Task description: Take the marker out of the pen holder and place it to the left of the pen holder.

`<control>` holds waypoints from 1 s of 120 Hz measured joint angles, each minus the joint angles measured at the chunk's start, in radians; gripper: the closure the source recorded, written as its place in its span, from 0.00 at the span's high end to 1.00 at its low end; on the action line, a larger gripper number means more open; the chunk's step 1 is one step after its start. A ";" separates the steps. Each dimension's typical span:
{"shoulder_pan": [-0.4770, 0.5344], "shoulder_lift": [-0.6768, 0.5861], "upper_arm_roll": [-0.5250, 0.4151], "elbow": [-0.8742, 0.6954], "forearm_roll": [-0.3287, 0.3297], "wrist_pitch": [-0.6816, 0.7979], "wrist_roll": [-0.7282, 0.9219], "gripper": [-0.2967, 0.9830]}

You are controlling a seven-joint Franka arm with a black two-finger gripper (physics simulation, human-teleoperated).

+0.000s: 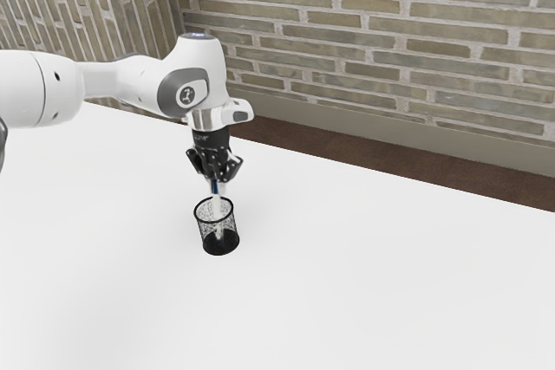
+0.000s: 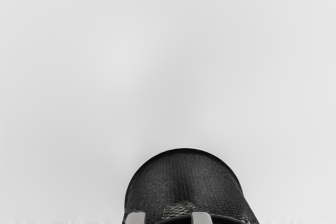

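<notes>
In the exterior view my gripper points down just above the pen holder, its fingertips close together around the marker's dark blue upper end. The marker stands nearly upright, its pale body passing through the rim and down inside the mesh. The pen holder is a black mesh cup standing on the table. In the wrist view the grey fingertips of my gripper stand a small gap apart over the pen holder. The marker's lowest tip is hard to make out through the mesh.
The white table extends around the pen holder. Beyond its far edge are a brown floor strip and a brick wall. The arm comes in from the exterior view's left, above the table.
</notes>
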State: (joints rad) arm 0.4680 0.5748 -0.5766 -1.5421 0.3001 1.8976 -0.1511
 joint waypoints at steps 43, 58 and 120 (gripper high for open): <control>0.002 -0.067 -0.001 -0.012 0.025 -0.026 -0.011 0.17; 0.003 -0.117 -0.002 -0.014 0.028 -0.042 -0.015 0.17; 0.016 -0.139 0.080 0.052 0.105 -0.135 -0.025 0.17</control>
State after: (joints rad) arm 0.4836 0.4355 -0.4968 -1.4905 0.4047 1.7622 -0.1765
